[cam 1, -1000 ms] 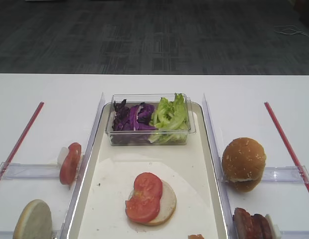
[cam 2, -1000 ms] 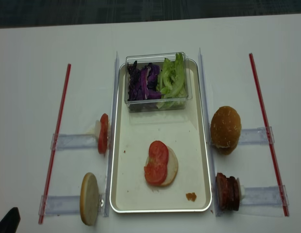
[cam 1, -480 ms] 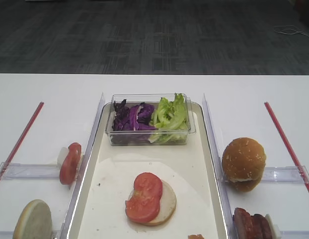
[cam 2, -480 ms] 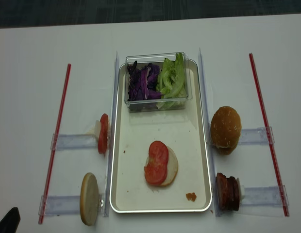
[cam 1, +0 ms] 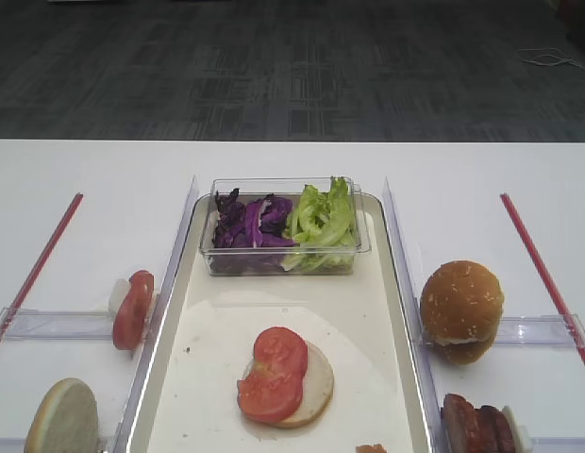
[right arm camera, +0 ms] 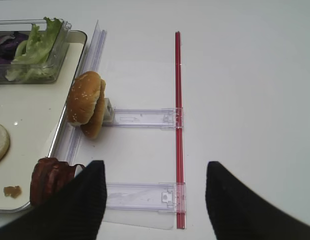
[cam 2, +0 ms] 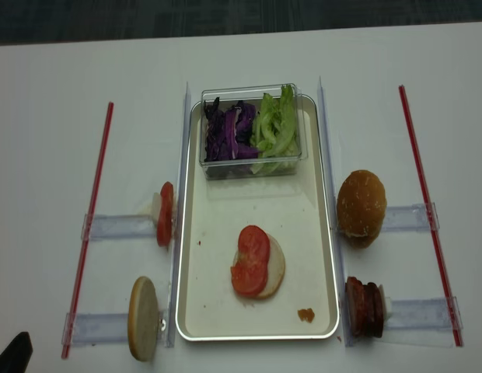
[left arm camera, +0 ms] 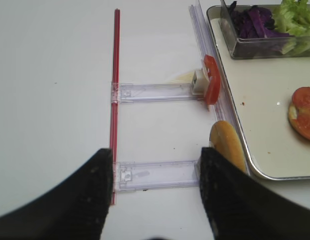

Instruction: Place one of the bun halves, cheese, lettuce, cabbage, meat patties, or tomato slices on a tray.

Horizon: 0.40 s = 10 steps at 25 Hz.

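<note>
The cream tray [cam 1: 274, 302] holds a bun half [cam 1: 317, 382] lying flat with two tomato slices [cam 1: 274, 373] on top. At its far end a clear box holds purple cabbage [cam 1: 250, 225] and green lettuce [cam 1: 321, 219]. Left of the tray, a tomato slice [left arm camera: 211, 86] and a bun half [left arm camera: 226, 150] stand on edge. On the right stand bun halves [right arm camera: 85, 102] and meat patties [right arm camera: 50, 180]. My left gripper [left arm camera: 156, 150] is open and empty, its right finger beside the upright bun half. My right gripper [right arm camera: 155, 163] is open and empty, its left finger near the patties.
Clear plastic holder rails [cam 2: 117, 227] and red strips [cam 2: 89, 225] lie on the white table on both sides of the tray. A small crumb [cam 2: 305, 315] sits near the tray's front right corner. Beyond the table's far edge is dark floor.
</note>
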Tool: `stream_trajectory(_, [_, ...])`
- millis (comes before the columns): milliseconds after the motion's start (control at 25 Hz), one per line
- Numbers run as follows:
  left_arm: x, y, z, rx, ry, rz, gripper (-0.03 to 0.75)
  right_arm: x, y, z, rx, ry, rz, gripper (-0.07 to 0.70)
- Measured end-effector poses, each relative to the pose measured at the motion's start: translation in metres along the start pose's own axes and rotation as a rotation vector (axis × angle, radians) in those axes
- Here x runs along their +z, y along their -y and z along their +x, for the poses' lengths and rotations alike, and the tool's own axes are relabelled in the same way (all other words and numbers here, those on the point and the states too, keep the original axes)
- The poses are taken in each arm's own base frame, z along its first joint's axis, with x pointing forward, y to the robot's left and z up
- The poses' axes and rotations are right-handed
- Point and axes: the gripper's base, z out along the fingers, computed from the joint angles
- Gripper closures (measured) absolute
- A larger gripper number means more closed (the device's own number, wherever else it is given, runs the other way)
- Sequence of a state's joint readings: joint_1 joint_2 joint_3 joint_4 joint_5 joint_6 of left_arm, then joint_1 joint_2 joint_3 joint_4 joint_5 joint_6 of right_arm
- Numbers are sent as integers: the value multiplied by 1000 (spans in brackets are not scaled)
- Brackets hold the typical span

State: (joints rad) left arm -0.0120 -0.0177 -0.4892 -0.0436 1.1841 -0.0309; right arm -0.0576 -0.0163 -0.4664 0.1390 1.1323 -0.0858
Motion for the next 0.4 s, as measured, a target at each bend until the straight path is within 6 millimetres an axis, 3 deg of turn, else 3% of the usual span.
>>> stream_trajectory(400, [0, 0, 0, 0, 0, 0, 344, 0, 0, 0, 0, 0, 0, 179])
